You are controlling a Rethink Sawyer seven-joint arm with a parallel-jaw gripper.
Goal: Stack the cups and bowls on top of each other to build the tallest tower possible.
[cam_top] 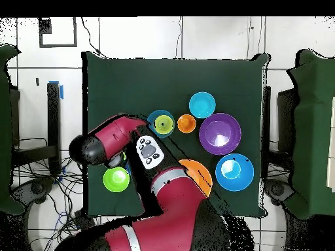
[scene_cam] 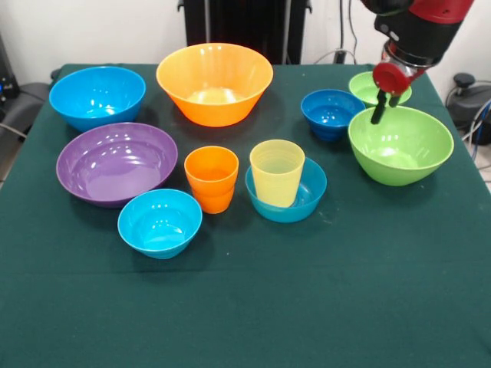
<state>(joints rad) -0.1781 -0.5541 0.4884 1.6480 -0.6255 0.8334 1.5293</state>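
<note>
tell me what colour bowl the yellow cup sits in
Light blue bowl, holding the yellow cup; front view.

Arm (scene_cam: 420, 27): red and black, entering from the upper right of the front view, wrist angled downward. Gripper (scene_cam: 382, 107): black fingers below a red round mount, pointing down, fully open, holding nothing. Overhead view: arm (cam_top: 163, 196) bent sharply at the elbow, forearm doubling back; a grey button panel faces up; gripper hidden beneath the wrist.
</note>
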